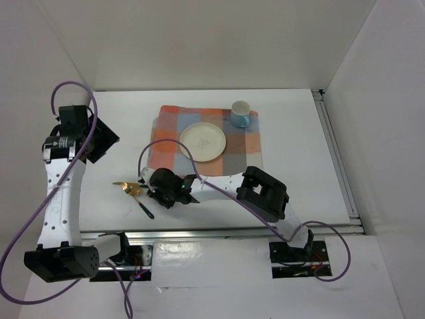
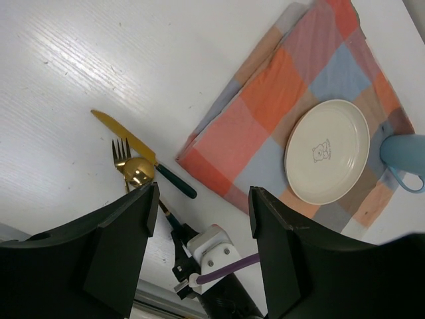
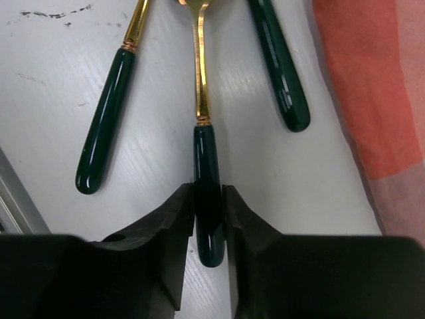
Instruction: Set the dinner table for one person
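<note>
White bench (image 1: pixel 312 166) carried everything, its metal rail (image 1: pixel 219 232) along the near edge. Nearest, the right gripper (image 3: pixel 209 199) had its fingers (image 3: pixel 174 219) pinched narrow on the dark green handle of the spoon (image 3: pixel 208 159), low near its end. The fork (image 3: pixel 106 126) and knife (image 3: pixel 279 66) lay just beside it. A straight lift seemed wise, so neither neighbour got dragged. Beyond lay the checked cloth (image 1: pixel 246 153) bearing the plate (image 1: pixel 202 141) and blue mug (image 1: pixel 240 114). The left gripper (image 2: pixel 202 196) hung above with fingers wide, holding nothing.
</note>
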{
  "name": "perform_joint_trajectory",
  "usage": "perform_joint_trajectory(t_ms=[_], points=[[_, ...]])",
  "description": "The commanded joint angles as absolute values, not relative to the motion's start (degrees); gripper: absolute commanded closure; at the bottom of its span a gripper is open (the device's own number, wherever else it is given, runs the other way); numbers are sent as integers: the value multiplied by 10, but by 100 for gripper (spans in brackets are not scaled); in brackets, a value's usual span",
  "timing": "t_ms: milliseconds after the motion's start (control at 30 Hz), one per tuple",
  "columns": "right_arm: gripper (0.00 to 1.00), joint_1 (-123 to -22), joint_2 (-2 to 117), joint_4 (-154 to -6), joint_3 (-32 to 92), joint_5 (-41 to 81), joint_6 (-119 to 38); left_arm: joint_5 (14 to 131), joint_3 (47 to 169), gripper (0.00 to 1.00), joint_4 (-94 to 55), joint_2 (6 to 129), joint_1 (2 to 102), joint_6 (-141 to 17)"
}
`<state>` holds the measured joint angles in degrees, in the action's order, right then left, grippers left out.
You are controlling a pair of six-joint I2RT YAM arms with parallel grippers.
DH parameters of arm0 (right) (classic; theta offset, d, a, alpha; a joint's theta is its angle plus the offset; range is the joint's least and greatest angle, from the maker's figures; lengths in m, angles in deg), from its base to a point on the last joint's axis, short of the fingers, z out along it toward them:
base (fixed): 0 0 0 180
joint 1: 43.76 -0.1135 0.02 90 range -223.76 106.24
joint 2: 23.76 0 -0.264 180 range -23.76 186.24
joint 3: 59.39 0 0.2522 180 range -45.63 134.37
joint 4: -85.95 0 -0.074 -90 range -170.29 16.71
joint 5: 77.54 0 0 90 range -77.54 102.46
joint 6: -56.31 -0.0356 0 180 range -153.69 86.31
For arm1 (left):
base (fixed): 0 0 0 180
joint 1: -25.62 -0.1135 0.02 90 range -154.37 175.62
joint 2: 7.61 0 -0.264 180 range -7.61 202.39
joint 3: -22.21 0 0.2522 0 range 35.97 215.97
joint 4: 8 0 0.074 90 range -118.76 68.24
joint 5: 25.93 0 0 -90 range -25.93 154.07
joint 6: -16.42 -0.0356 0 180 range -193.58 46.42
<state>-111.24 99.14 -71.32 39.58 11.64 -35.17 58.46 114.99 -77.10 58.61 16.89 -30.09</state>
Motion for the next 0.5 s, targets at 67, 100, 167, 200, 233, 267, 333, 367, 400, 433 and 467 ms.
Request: perform_joint_trajectory(t_ms=[67, 100, 167, 200, 233, 267, 333, 367, 400, 433, 467], points=[[82, -1122, 970, -734, 394, 88, -344, 598, 1140, 27, -765, 567, 163, -312], [85, -1122, 964, -734, 394, 73, -344, 598, 1140, 27, -759, 567, 163, -312], [90, -1122, 941, -734, 388, 67, -344, 604, 1135, 27, -759, 567, 163, -312], [91, -1122, 931, -734, 382, 67, -344, 604, 1135, 27, -759, 567, 163, -312], [94, -1122, 922, -734, 376, 61, -344, 604, 1135, 27, -759, 567, 163, -312], [94, -1122, 898, -734, 370, 61, -344, 604, 1135, 27, -759, 567, 163, -312], [95, -1122, 870, -734, 355, 56, -344, 609, 1135, 27, -754, 567, 163, -312], [95, -1122, 853, -734, 332, 50, -352, 609, 1130, 27, -754, 567, 163, -312], [95, -1122, 817, -740, 319, 50, -360, 609, 1130, 27, -754, 567, 163, -312], [97, -1122, 798, -740, 306, 33, -367, 609, 1130, 27, -754, 567, 163, -312], [97, -1116, 780, -728, 281, 24, -375, 609, 1130, 27, -754, 567, 163, -312]])
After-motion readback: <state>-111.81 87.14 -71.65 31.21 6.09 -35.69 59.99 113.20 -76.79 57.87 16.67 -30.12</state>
